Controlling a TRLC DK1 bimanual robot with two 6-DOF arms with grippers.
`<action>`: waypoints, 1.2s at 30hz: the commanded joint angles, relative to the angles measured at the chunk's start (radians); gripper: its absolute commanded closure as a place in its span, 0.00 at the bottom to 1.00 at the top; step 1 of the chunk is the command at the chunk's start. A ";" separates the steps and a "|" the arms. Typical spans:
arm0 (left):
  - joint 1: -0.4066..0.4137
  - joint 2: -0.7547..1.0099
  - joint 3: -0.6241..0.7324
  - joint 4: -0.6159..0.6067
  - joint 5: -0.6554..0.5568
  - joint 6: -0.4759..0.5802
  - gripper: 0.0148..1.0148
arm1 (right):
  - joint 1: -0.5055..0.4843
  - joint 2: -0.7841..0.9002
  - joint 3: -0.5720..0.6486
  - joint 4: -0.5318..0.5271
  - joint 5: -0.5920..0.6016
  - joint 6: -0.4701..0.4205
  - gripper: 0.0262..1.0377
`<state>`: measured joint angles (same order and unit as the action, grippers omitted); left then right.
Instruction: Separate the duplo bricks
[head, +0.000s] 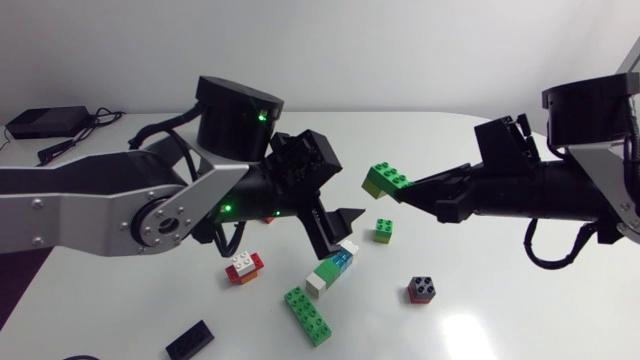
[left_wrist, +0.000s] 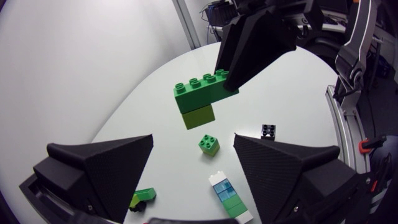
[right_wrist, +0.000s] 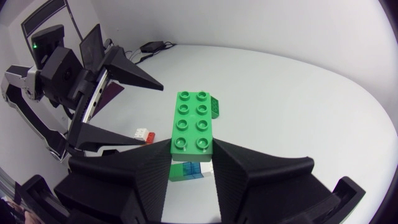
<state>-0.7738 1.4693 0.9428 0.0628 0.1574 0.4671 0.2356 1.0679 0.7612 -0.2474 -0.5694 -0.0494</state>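
- Head view: the right gripper (head: 404, 188) pinches one end of a green brick (head: 383, 180) and holds it above the table (head: 500, 320). The brick's free end points toward the left gripper (head: 338, 230), whose fingers are spread with nothing between them.
- Right wrist view: the green brick (right_wrist: 193, 121) lies studs-up between the two fingers, which press on its long sides.
- Left wrist view: a lime brick (left_wrist: 198, 116) is stuck under the green brick. The pair hangs ahead of the left gripper's open fingers (left_wrist: 106, 165), apart from them.
- Head view: a red-and-white brick (head: 243, 265), a long green brick (head: 307, 315) and a black brick (head: 421, 290) lie on the table. A small green cube (head: 384, 230) and a white-blue-green stack (head: 332, 270) lie near the left gripper.
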 joint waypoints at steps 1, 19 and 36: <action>-0.007 0.031 0.056 0.000 0.016 -0.110 0.12 | -0.007 -0.013 0.032 0.025 -0.007 0.048 0.83; -0.047 0.103 0.099 0.170 -0.050 -0.294 0.21 | -0.024 0.001 0.090 0.048 -0.050 0.114 0.83; -0.058 0.154 0.100 0.272 -0.127 -0.283 0.64 | -0.019 0.000 0.070 0.031 -0.078 0.117 0.83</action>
<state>-0.8215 1.6047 1.0176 0.3145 0.0425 0.1970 0.2157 1.0630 0.8276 -0.2096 -0.6334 0.0452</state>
